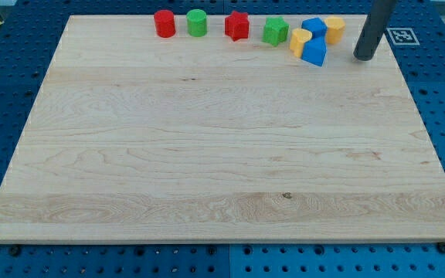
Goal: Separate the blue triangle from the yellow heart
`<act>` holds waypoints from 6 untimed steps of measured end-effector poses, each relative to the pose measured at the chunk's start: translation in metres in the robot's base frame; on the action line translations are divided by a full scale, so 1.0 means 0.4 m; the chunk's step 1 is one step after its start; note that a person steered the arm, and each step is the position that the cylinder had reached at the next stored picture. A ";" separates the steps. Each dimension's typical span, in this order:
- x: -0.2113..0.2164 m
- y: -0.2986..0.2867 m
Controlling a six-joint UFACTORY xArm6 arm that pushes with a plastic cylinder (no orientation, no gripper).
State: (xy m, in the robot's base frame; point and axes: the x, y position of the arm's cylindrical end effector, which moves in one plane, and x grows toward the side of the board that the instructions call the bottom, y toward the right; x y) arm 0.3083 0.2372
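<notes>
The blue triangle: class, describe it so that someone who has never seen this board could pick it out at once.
Look along the top edge of the wooden board to the cluster of four blocks near the view's right. The blue triangle is the lowest of them, touching the yellow heart, left of my tip. The other blue block sits above it and is not wedge-shaped.

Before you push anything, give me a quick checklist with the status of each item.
1. My tip in view: ok, at the view's right of the cluster.
2. Tip clear of the blocks: ok, a gap shows.
3. Blue triangle found: ok, near the view's top.
4. Yellow heart found: ok, just left of the triangle.
5. The two already apart: not ok, they look touching.
6. Room to push the triangle toward the view's bottom: ok.
</notes>
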 end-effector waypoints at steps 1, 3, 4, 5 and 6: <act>0.000 0.000; -0.039 -0.034; -0.036 -0.071; -0.036 -0.148; -0.036 -0.233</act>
